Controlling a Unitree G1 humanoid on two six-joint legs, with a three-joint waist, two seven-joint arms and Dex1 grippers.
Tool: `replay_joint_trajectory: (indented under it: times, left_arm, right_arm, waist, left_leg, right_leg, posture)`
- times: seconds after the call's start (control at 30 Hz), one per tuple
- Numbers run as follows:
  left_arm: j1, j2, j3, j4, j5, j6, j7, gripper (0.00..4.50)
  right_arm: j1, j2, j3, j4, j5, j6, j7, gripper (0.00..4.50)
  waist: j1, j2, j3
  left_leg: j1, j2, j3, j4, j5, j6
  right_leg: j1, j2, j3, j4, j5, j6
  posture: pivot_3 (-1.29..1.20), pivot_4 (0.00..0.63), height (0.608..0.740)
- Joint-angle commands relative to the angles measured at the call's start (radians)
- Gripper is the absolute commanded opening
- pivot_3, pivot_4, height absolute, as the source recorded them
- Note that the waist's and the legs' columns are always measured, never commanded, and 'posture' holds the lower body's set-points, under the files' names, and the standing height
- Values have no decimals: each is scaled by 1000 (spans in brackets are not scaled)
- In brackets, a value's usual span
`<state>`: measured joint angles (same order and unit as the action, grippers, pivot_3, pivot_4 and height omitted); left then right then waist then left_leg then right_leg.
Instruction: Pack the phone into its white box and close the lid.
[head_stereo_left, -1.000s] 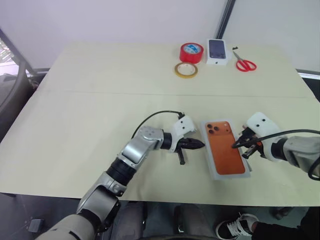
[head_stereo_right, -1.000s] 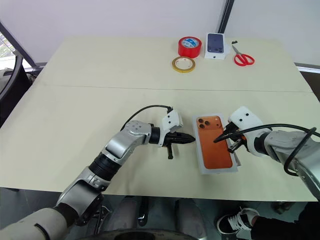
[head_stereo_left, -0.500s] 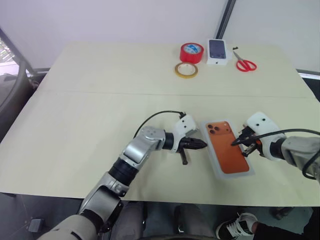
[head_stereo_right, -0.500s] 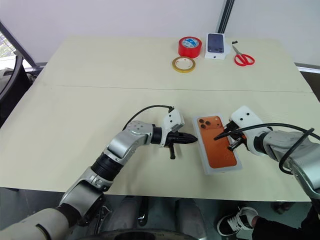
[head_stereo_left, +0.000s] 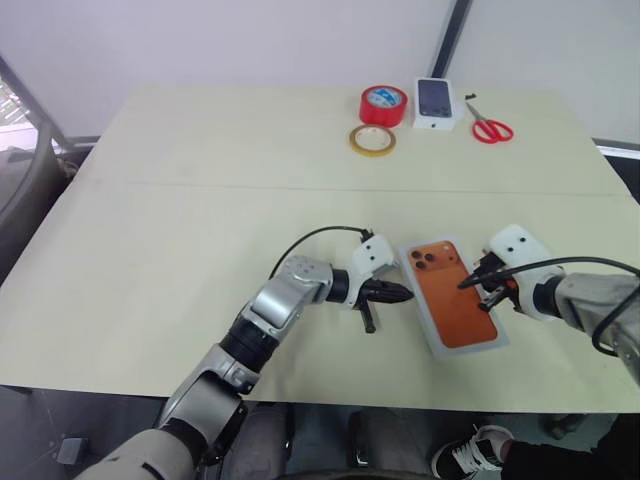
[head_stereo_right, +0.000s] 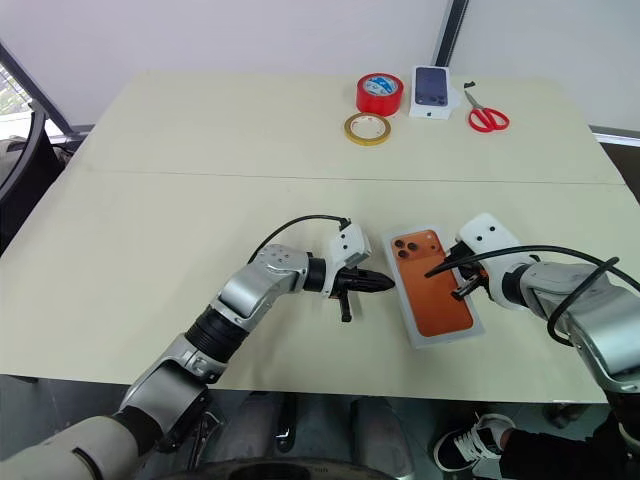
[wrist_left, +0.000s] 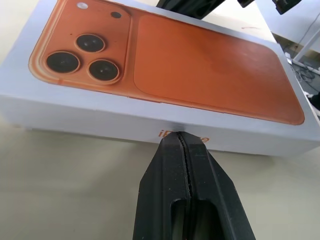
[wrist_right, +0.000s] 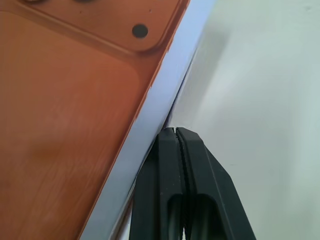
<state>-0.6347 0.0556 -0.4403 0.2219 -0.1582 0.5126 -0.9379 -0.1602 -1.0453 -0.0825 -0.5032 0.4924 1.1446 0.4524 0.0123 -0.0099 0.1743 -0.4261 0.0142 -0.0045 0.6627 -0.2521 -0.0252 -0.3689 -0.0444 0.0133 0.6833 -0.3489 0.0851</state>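
White box (wrist_left: 75, 107), orange-printed lid (head_stereo_left: 455, 305) already on, freshly skewed near-end-rightward between shut, empty left fingers (wrist_left: 170, 170) and right fingers (wrist_right: 162, 170); probably final squaring.

Smooth matt cardboard lid (wrist_left: 165, 75); matt black plastic fingers (wrist_left: 187, 195).

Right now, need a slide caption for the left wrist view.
Shut left gripper pressed against the side wall of the white box, whose top shows an orange phone picture.
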Motion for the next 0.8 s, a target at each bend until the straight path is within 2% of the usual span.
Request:
replay_joint_trajectory:
  times: [0.03,0.53,0.8]
  left_arm:
    - [-22,-20,-6,-24,-7,-16,-5,0]
    - [-29,-45,3,-10,-8,-20,-4,0]
    - [-21,41,18,-57,-39,20,-72,0]
  right_arm:
    - [-12,0,-18,-9,-20,-7,13,44]
    - [-15,10,-40,-14,-51,-1,35,44]
    - [3,5,-68,-22,-57,4,44,44]
  waist:
    - [0,0,0]
    - [0,0,0]
    - [-1,0,0]
  left_leg:
    - [0,0,0,0,0,0]
    - [0,0,0,0,0,0]
    - [0,0,0,0,0,0]
  right_leg:
    - [0,0,0,0,0,0]
    - [0,0,0,0,0,0]
    - [0,0,0,0,0,0]
  posture:
    - [0,150,722]
    - [0,150,722]
    - [0,150,722]
